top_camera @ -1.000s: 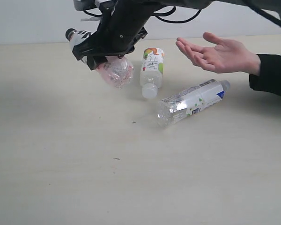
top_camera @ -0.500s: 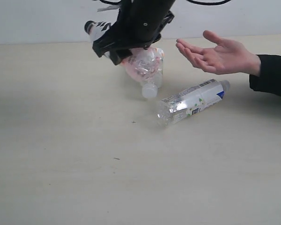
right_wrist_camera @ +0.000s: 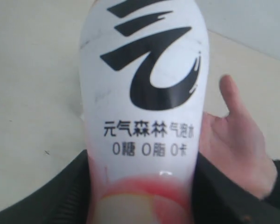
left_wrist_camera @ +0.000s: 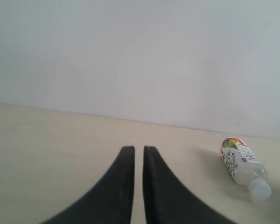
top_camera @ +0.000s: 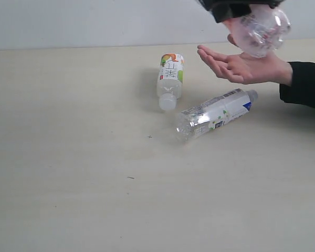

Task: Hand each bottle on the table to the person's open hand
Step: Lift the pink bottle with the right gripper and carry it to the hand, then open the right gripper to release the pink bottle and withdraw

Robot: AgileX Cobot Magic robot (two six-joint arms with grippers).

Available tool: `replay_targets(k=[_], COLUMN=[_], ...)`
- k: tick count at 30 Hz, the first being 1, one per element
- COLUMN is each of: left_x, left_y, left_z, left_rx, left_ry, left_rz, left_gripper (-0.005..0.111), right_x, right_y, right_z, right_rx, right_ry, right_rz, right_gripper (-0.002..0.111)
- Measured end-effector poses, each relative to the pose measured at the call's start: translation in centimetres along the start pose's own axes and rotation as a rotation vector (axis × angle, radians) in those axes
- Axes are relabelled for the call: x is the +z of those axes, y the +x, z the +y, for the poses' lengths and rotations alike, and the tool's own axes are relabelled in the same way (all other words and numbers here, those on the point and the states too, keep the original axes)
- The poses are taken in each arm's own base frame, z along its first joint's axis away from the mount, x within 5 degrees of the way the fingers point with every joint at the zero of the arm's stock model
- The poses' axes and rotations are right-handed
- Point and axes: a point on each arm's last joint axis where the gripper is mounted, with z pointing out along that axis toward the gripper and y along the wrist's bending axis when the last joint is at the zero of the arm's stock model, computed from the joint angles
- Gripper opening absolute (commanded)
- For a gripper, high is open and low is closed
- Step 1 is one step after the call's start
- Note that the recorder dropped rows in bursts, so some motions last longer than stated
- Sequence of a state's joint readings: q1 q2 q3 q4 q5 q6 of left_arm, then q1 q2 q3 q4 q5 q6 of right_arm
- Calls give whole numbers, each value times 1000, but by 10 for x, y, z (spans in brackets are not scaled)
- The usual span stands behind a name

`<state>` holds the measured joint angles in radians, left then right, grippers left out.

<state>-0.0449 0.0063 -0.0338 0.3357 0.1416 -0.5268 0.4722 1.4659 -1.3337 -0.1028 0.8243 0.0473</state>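
right end effector (top_camera: 235, 10) clamps the clear, rounded pink-label bottle (top_camera: 260, 31) just above the person's open hand (top_camera: 244, 65). left end effector (left_wrist_camera: 137, 177) has smooth black curved fingers (left_wrist_camera: 114, 191) nearly together, holding nothing.

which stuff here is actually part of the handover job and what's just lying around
In the job:
- pink-label bottle, gripped by the right fingers above the open hand

Just there:
- green-label bottle and blue-label bottle, lying on the table
- left fingers, holding nothing
- dark specks on the table
- wall
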Motion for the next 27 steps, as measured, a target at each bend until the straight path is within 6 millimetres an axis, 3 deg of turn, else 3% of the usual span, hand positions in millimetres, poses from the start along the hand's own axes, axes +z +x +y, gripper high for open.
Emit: replay_targets(k=[5,11,16,27], left_x=[0,0,0,0], left_y=[0,0,0,0], left_z=[0,0,0,0], left_rx=[0,0,0,0], left_ry=[0,0,0,0], left_rz=[0,0,0,0], left_gripper=[10,10,10,10], right_x=[13,46,68,96], right_y=[35,69,72,46], right_z=[-37,-60,-62,-65], right_rx=[91,158,200,270], right_ry=[75,104,83,39], right_rz=[83,121,150,140], right_gripper=[0,0,0,0])
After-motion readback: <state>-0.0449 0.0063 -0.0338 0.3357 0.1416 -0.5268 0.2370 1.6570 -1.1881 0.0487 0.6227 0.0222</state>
